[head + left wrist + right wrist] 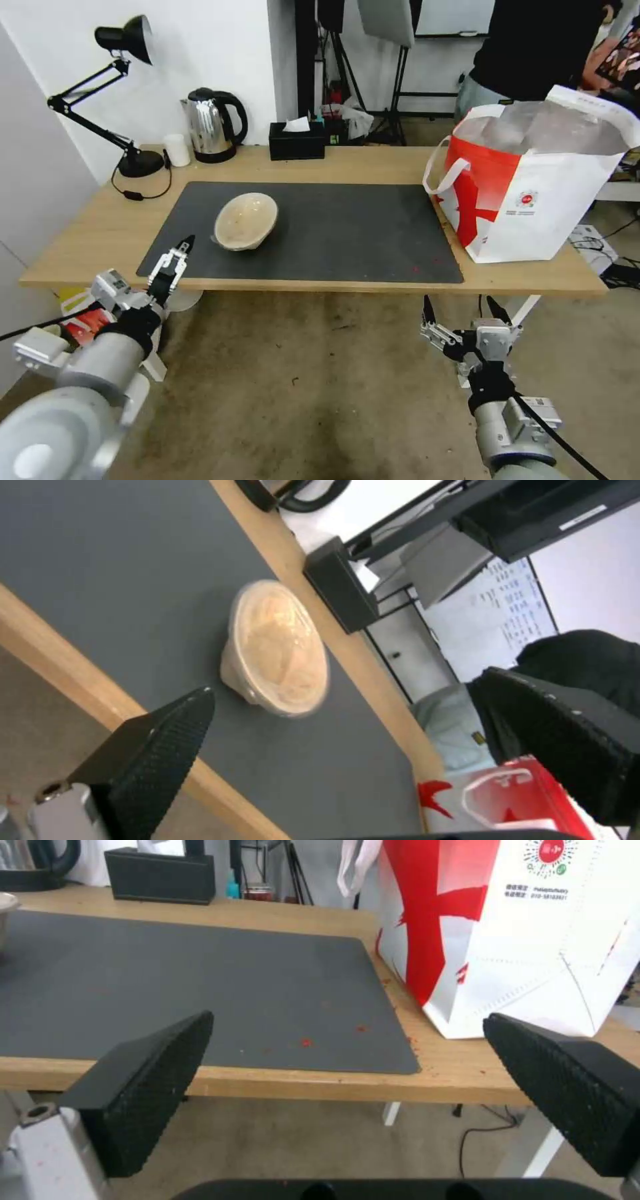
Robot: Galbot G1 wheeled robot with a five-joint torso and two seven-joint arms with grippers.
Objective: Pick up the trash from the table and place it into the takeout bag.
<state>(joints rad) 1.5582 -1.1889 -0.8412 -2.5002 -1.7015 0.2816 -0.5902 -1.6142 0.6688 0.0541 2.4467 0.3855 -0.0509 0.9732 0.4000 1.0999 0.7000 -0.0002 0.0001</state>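
Tabletop (373, 167): light wood, dark grey mat (347, 230) across its middle.
Trash: shallow beige bowl (245, 221) sat tilted on the mat's left part.
Takeout bag (533, 180): stood upright at the tabletop's right end, mouth open, foil lining visible.
Left hand (179, 252): over the near-left tabletop edge, near the bowl, spread wide, empty.
Right hand (461, 312): below the front edge, wide, empty.

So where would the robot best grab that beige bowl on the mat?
Probably by the rim of the beige bowl on its near left side. The bowl sits tilted, its opening raised toward the open left gripper, so one finger could slip inside and one outside the thin wall.
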